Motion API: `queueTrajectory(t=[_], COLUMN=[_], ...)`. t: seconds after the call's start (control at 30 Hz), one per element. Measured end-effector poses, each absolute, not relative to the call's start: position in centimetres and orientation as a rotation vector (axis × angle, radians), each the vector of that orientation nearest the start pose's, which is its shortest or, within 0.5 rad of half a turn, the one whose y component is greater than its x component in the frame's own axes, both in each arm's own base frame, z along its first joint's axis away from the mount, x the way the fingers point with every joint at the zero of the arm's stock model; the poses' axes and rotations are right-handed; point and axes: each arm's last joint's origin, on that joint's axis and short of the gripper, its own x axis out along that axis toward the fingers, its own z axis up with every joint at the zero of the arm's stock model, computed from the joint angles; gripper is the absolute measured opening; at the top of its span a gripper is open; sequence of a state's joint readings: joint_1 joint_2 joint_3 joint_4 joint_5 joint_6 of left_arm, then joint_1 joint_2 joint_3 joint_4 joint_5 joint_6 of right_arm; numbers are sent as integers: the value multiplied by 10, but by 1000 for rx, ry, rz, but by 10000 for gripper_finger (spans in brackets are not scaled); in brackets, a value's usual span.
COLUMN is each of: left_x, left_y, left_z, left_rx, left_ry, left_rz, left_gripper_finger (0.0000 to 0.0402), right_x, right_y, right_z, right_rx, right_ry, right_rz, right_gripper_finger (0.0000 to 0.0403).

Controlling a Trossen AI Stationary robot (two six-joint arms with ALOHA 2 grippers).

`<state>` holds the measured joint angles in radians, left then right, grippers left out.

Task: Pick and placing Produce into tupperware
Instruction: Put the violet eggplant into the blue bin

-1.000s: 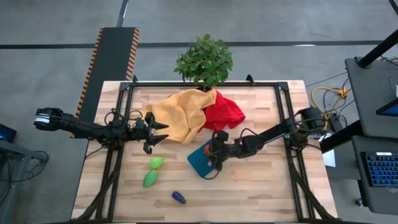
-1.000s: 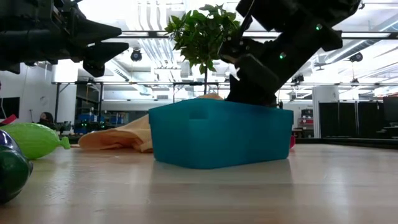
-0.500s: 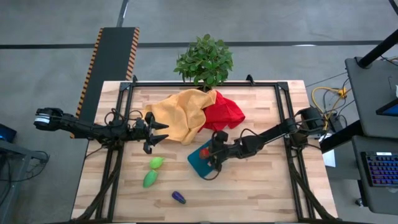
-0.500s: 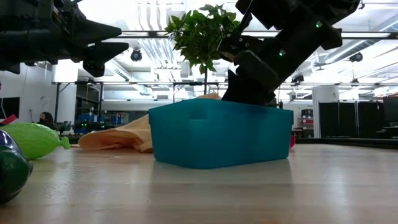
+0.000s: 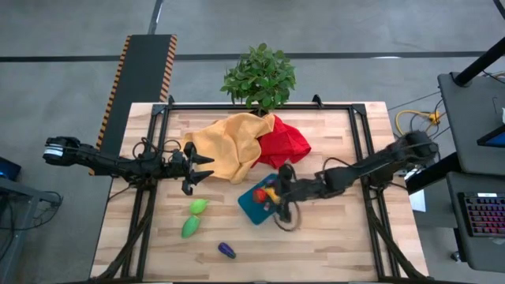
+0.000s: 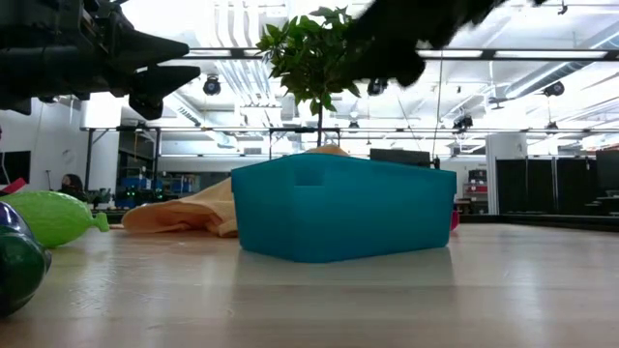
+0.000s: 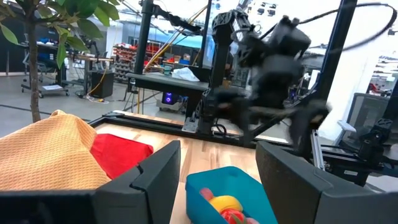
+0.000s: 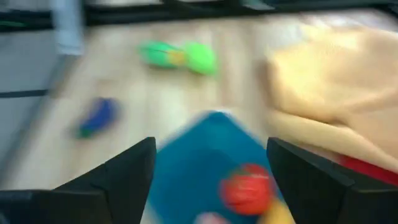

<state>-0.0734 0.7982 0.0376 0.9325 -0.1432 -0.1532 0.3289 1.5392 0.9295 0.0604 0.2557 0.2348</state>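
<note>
The step in hand looks like the end of a drop-off. The right gripper (image 5: 282, 197) hangs above the tupperware (image 5: 251, 207), which sits near the middle of the tabletop (image 5: 331, 244), toward its right side. In its wrist view the right jaws are spread with nothing between them, and the red tomato (image 8: 247, 188) lies in the container below. From above, a yellow piece (image 5: 269, 189) lies beside the tomato.

3 pieces wait on the bare wood toward the front-left corner: 2 green pieces (image 5: 198, 207) (image 5: 190, 227) and the purple eggplant (image 5: 227, 251), all well apart from the right jaws.

The left gripper (image 5: 202, 171) hovers at the yellow cloth (image 5: 225, 146), jaws spread and empty, with the upper green piece near it, toward the front edge.

The next move probably calls for 1 arm to descend on a green piece, close, and carry it to the tupperware.
</note>
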Motion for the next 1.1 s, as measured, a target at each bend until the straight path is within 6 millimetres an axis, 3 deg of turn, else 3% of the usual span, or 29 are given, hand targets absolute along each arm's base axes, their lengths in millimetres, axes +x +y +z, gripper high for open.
queueTrajectory(t=[0.2,0.47,0.6,0.77,0.97,1.1], left_x=[149,150,153,160,172,180], left_y=[-7,-8,-14,-41,-74,-91], left_z=[184,185,206,230,255,265], left_rx=[-176,-232,-239,-111,38,98], left_ry=[-177,-177,-277,-342,-374,-359], left_rz=[56,-1,-107,-263,-258,-262], left_gripper_finger=[196,196,196,196,196,196], right_x=[290,266,259,259,256,240], right_y=[144,197,206,207,206,201], right_z=[250,245,245,248,253,258], right_rx=[90,43,-11,-54,-179,-256], right_ry=[436,397,370,351,332,369], right_rz=[242,344,316,309,290,204], right_gripper_finger=[297,297,297,297,297,297])
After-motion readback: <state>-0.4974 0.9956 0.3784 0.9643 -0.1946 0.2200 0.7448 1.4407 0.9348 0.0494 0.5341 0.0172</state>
